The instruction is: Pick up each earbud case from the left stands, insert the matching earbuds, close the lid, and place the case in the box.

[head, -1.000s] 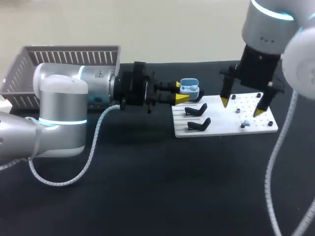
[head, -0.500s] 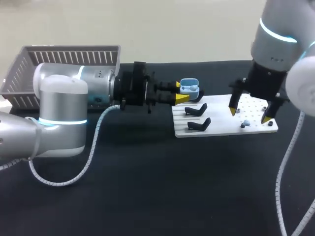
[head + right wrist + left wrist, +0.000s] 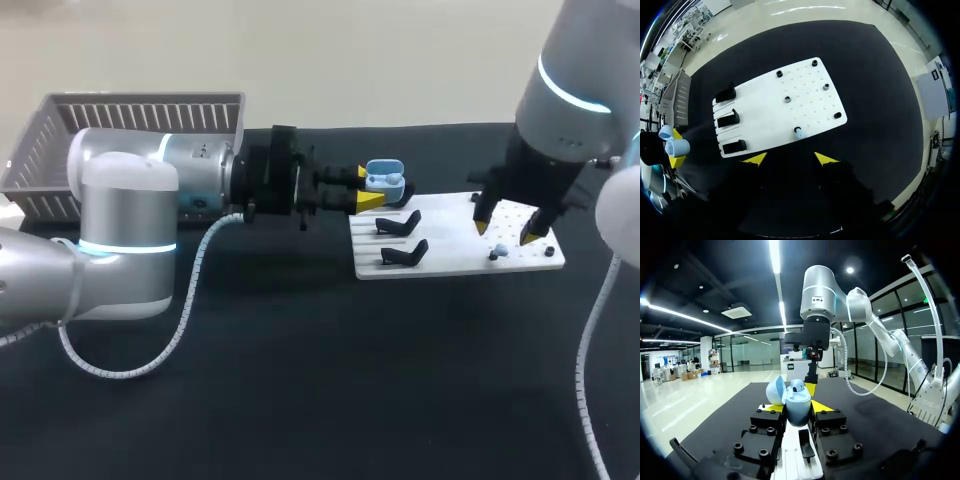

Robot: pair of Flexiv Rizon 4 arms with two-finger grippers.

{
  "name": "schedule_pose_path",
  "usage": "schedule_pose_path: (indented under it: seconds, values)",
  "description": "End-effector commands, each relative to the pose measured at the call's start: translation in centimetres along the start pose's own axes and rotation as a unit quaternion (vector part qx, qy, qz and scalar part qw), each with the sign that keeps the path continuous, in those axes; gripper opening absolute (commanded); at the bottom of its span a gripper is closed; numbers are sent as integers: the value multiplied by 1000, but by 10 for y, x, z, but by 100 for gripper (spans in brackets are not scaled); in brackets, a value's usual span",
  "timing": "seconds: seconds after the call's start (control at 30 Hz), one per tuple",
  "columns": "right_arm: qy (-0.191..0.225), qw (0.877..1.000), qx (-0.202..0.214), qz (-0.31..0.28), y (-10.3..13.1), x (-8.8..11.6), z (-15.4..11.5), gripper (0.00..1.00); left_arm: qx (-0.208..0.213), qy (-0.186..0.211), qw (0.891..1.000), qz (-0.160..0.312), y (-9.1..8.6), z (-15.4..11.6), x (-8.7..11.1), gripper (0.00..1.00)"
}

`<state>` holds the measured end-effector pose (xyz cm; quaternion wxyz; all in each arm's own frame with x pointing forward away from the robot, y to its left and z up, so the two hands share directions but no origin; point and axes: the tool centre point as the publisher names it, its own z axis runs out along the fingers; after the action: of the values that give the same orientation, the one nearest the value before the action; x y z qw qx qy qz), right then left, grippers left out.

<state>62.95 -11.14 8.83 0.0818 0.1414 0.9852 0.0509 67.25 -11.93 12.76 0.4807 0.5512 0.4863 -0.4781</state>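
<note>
My left gripper (image 3: 370, 190) is shut on a light blue earbud case (image 3: 383, 181), held level over the left end of the white board (image 3: 455, 262) with its lid open. In the left wrist view the case (image 3: 798, 407) sits upright between the yellow tips, its lid (image 3: 775, 390) tipped back. A small light blue earbud (image 3: 499, 250) stands on the board's right part. My right gripper (image 3: 504, 233) hangs open just above it, nothing between its fingers. From the right wrist the earbud (image 3: 800, 133) lies just ahead of that gripper (image 3: 790, 159).
Two empty black stands (image 3: 398, 222) (image 3: 403, 253) sit on the board's left part, a third partly hidden behind the case. Several small dark pegs (image 3: 787, 99) dot the right part. A grey basket (image 3: 130, 120) stands at the back left.
My right arm has come down and shifted right over the board's right part, and its fingers have drawn closer together. The left arm and case have not moved.
</note>
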Motion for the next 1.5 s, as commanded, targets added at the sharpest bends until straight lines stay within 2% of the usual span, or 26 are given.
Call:
schedule_pose_path:
  seconds: [0.03, 0.23, 0.27, 0.33, 0.47, 0.57, 0.8, 1.5]
  values:
    - [-10, 1000, -5, 1, -6, 2, 1, 55, -3, -1, 1000, 2, -2, 0, 1, 0]
    - [-10, 1000, -5, 1, -6, 2, 1, 55, -3, -1, 1000, 2, -2, 0, 1, 0]
    - [-12, 999, -25, 18, -14, -2, 9, 50, -3, -1, 1000, 2, -2, 0, 1, 0]
    - [6, 998, -45, 33, -14, -11, 35, 48, -3, -1, 1000, 2, -2, 0, 1, 0]
    - [18, 998, -49, 41, -14, -11, 44, 49, -3, -1, 1000, 2, -2, 0, 1, 0]
    - [18, 998, -52, 41, -13, -11, 40, 53, -3, -1, 1000, 2, -2, 0, 1, 0]
    - [16, 997, -55, 43, -12, -13, 36, 53, -3, -1, 1000, 2, -2, 0, 1, 0]
    - [46, 996, -60, 53, -17, -20, 63, 38, -3, -1, 1000, 2, -2, 0, 1, 0]
